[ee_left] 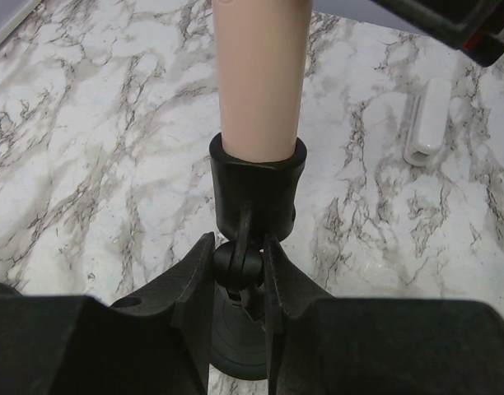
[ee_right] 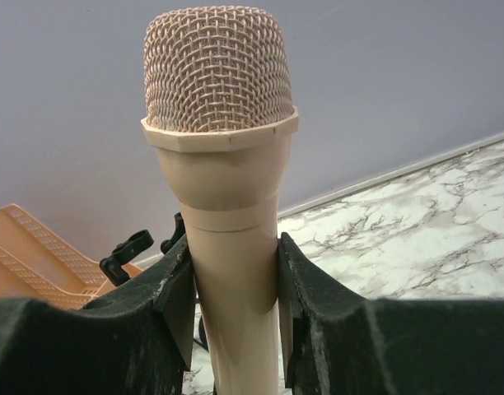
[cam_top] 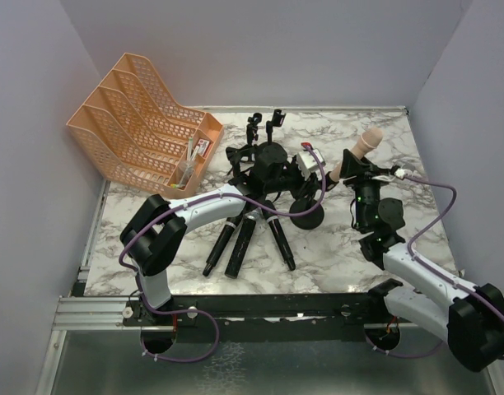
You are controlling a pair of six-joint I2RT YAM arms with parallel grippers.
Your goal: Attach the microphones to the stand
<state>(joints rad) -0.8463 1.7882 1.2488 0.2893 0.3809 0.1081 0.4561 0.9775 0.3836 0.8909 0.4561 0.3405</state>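
- Two arms reach over a white counter (cam_top: 343, 247) veined in grey. Plain pale lilac-grey walls close it in on three sides, and a metal rail runs along its 6 o'clock edge.
- The pink microphone (ee_right: 234, 206) is raised off the marble at about 2 o'clock on the counter in the top view. It is tilted, with its mesh head uppermost and toward the back wall.
- The right end effector (ee_right: 235, 271) is clamped on the pink microphone's body just below the head collar, one dark finger pressed to each side.
- The lower end of that microphone sits in a black clip (ee_left: 256, 185), a cup-shaped holder that wraps around the barrel.
- The left end effector (ee_left: 238, 263) is closed on the small joint under the black clip, its fingers tight against either side. A dark rounded piece shows beneath.
- The stand (cam_top: 254, 132) is near the middle of the counter, toward 12 o'clock, with two upright clips at its top.
- Three black microphones (cam_top: 242, 244) lie flat on the marble at 6 o'clock of the stand, fanned out close together, well apart from the pink one.
- An orange mesh file rack (cam_top: 141, 123) fills the 10 o'clock corner against the left wall, with a few small items in its front compartment.
- A small white block (ee_left: 425, 123) lies on the marble at 2 o'clock of the clip in the left wrist view, apart from it.
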